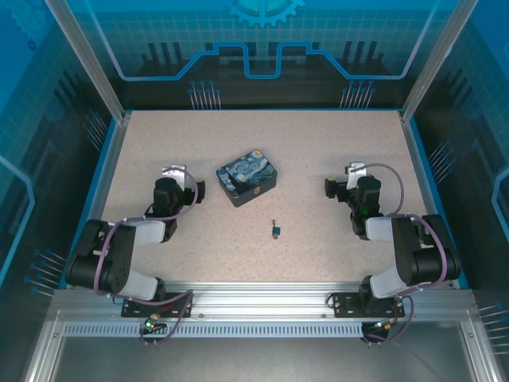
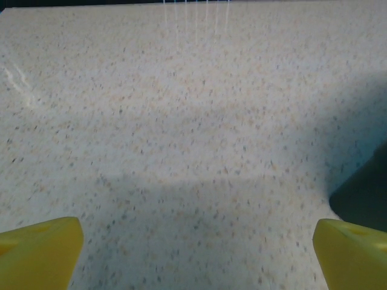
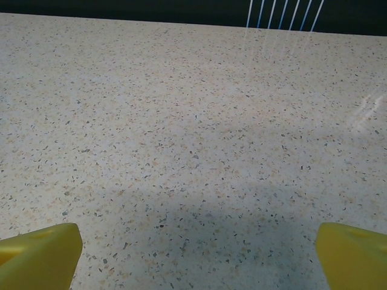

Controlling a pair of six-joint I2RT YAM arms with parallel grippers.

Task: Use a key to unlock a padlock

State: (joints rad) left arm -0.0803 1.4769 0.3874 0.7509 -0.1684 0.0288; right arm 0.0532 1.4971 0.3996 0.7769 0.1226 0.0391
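The box (image 1: 248, 177), a black block with a blue-and-yellow starry-night top, lies flat near the middle of the table. The key (image 1: 275, 231), tiny and grey with a dark head, lies by itself on the table a little nearer and to the right of the box. My left gripper (image 1: 180, 175) hovers to the left of the box, with its yellow fingertips (image 2: 39, 254) spread wide and only bare table between them, so the left gripper (image 2: 196, 260) is open. My right gripper (image 1: 351, 177) sits to the right of the box, and the right gripper (image 3: 196, 260) is open and holds nothing.
The speckled beige table (image 1: 318, 143) is bounded by blue edging and aluminium posts (image 1: 95, 72) at the back corners. A dark shape (image 2: 366, 193) at the right edge of the left wrist view looks like the box's side.
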